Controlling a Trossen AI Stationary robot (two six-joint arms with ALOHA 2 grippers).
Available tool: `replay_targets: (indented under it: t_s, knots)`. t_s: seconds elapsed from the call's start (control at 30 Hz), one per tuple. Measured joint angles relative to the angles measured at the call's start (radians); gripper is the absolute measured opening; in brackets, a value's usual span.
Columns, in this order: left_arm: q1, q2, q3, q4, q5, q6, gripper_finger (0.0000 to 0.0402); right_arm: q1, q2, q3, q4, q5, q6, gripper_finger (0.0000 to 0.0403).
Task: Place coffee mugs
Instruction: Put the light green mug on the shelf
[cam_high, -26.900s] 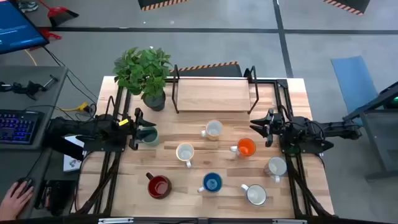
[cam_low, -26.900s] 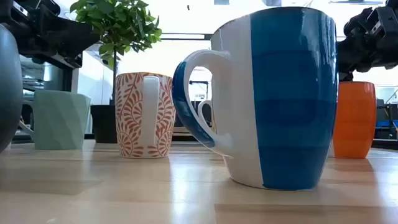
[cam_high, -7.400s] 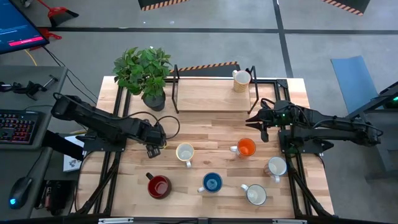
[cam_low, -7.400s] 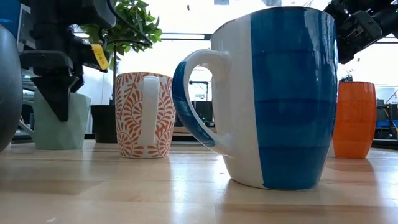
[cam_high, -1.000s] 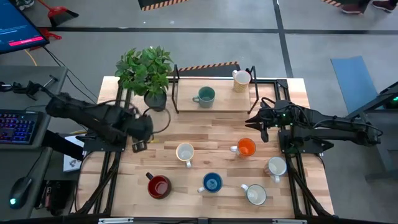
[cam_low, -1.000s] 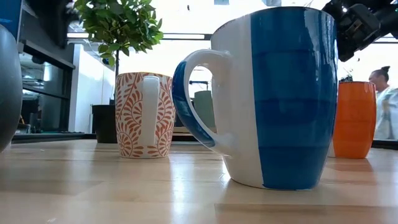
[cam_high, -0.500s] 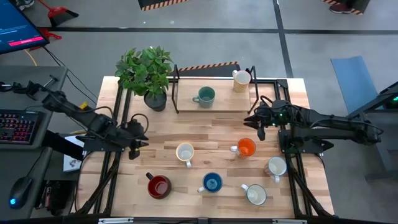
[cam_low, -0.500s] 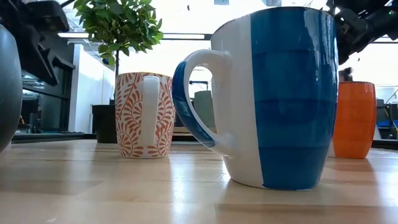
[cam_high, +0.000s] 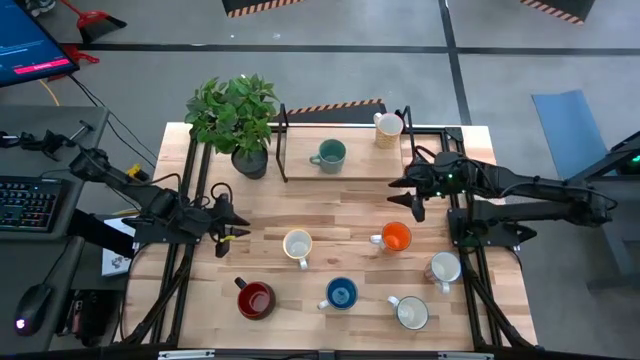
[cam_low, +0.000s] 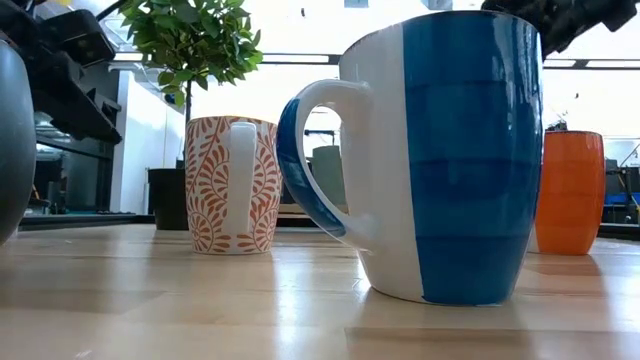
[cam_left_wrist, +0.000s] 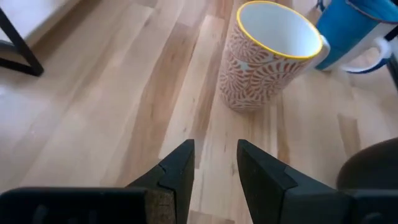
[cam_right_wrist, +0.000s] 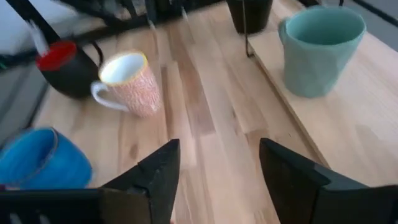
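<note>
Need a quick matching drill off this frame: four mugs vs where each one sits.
Things:
1. teal mug
2. cream mug
3. orange mug
4. red mug

Places:
A. table's front-left area
B. tray's back-right corner
C. middle of the tray
D. on the table, just below the right gripper in the high view

Pairs: 1-C, 2-B, 3-D, 4-A

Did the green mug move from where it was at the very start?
Yes. The teal-green mug went from beside the plant pot up onto the wooden shelf at the table's back.
</note>
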Motion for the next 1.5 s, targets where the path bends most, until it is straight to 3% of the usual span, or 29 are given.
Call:
replay_targets:
  t_s: [0.23,0.43,0.63,0.9,1.23,1.5]
  knots:
    - [0.000,0.000,0.000,0.016,-0.066,0.002,0.0110,0.032,0.195,0.166,-0.028,0.147,-0.056,0.0187]
    - [0.000,0.000,0.000,0.027,-0.065,0.000,0.0110,0.008,0.435,0.326,-0.046,0.194,-0.214,0.0158]
    - [0.000,0.000,0.000,0.053,-0.064,0.001,0.0110,-0.062,0.654,0.501,-0.109,0.162,-0.352,0.0134]
    - [0.000,0.000,0.000,0.064,-0.064,0.001,0.0110,-0.141,0.880,0.643,-0.226,0.102,-0.412,0.0114]
    - [0.000,0.000,0.000,0.064,-0.063,0.001,0.0110,-0.150,0.977,0.702,-0.248,0.110,-0.448,0.0084]
    - [0.000,0.000,0.000,0.064,-0.063,0.001,0.0110,-0.151,0.977,0.702,-0.195,0.239,-0.444,0.0073]
